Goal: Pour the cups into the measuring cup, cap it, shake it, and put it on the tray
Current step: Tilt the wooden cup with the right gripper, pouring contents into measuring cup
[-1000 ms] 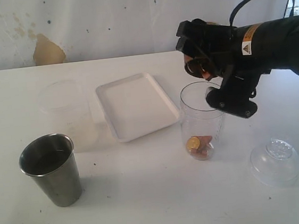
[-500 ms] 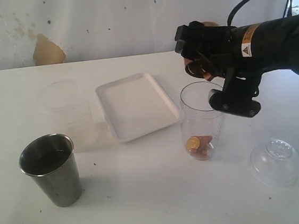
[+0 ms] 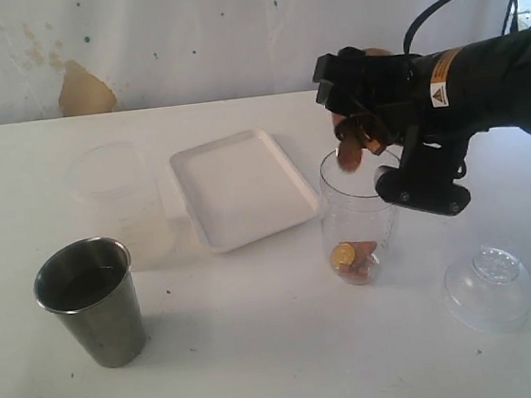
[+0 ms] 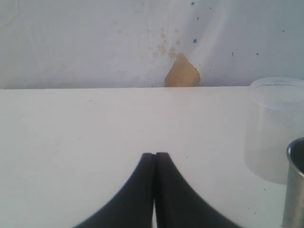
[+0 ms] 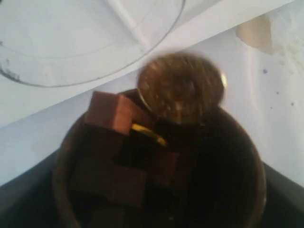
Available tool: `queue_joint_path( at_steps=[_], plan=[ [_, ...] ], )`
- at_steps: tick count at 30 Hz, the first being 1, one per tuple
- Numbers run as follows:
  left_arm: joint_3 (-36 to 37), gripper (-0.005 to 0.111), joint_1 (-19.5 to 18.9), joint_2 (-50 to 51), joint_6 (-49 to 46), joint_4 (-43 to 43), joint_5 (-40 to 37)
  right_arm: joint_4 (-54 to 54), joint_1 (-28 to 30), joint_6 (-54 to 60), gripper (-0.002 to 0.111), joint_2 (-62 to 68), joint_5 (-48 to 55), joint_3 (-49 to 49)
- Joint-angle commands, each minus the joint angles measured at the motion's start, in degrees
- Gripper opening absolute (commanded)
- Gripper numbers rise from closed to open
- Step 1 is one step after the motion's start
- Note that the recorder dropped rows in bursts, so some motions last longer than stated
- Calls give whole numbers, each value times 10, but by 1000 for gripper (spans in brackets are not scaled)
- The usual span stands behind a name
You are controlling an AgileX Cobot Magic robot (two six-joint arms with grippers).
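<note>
The right pincer (image 3: 351, 104) is spread wide around the wooden cup (image 3: 356, 137), which is tipped over the measuring cup (image 3: 355, 223) with a coin (image 5: 180, 88) at its lip. The left pincer (image 4: 154, 190) is closed on nothing. The measuring cup looks light, stiff and slippery, so it may tip and is best held round its middle. The tray (image 3: 245, 187) sits just beside it and the lid (image 3: 487, 287) is near its other side, with bare table in front.

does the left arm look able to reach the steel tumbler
Probably yes: the steel tumbler stands apart from the frosted cup with bare table around it. The left gripper is shut, so it would need opening first.
</note>
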State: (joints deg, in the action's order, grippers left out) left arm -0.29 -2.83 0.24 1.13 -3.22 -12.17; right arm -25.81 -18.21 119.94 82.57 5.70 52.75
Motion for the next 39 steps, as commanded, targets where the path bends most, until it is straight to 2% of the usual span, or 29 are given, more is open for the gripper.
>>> queue_joint_path(
  at_steps=[1,3,8,23,27,33,36,39],
  plan=[
    [3,0,1,-2,1,-2,6,-45,0,17,0,-5,-53,-2],
    [3,0,1,-2,1,-2,6,-45,0,-6,0,-5,-79,-2],
    [3,0,1,-2,1,-2,6,-62,0,14,0,1,-22,-2],
    [3,0,1,-2,1,-2,6,-74,0,12,0,10,-18,-2],
    [3,0,1,-2,1,-2,6,-74,0,8,0,29,15,-2],
    [3,0,1,-2,1,-2,6,-74,0,-27,0,31,-13,-2],
    [3,0,1,-2,1,-2,6,-70,0,-64,0,24,-69,-2],
    [3,0,1,-2,1,-2,6,-90,0,-30,0,24,-31,-2]
  ],
)
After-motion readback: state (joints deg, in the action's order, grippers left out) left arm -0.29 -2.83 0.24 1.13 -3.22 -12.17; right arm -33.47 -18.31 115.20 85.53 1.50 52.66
